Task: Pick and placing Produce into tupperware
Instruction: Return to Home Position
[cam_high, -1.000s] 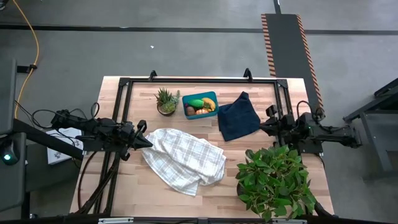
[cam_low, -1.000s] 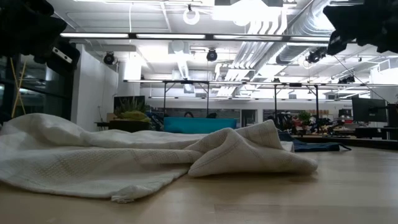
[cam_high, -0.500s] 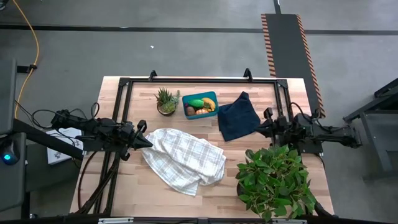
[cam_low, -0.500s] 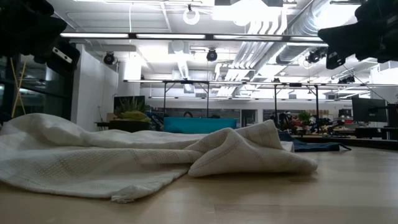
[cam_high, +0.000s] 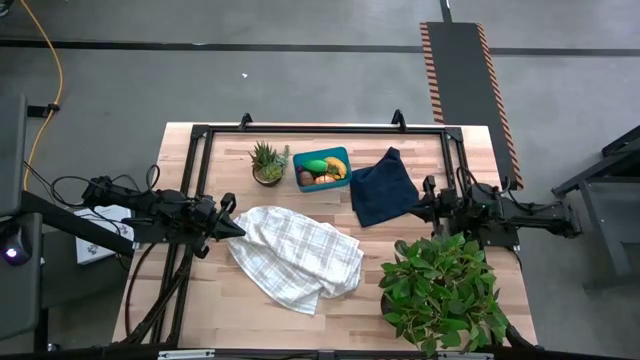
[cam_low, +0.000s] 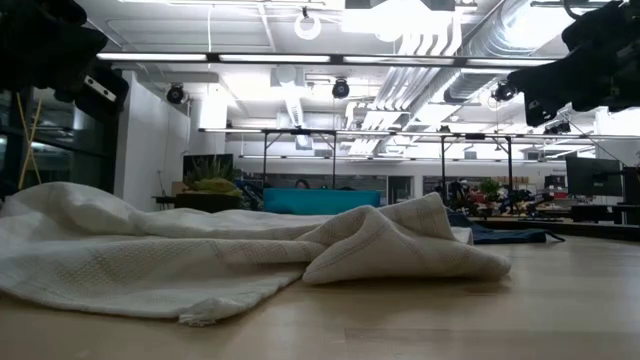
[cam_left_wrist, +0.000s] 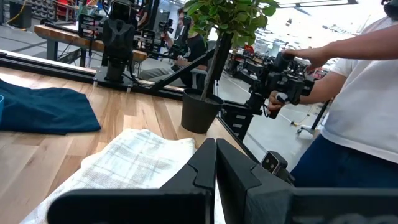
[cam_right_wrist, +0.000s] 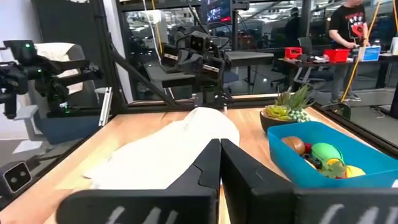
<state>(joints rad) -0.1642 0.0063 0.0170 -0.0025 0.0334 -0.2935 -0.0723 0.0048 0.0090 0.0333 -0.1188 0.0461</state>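
Jaws on both arms are pressed together and hold nothing. The left jaws hang over the left side of the worktop (cam_high: 230, 312), at the edge of the checked cloth (cam_high: 297, 255). The right jaws are at the right side, just beside the dark blue cloth (cam_high: 383, 192) and near the leafy plant (cam_high: 440, 290). Toward the back edge, the teal box (cam_right_wrist: 292, 167) stands between the spiky plant (cam_high: 267, 163) and the dark blue cloth. The produce (cam_high: 323, 170) lies inside it.
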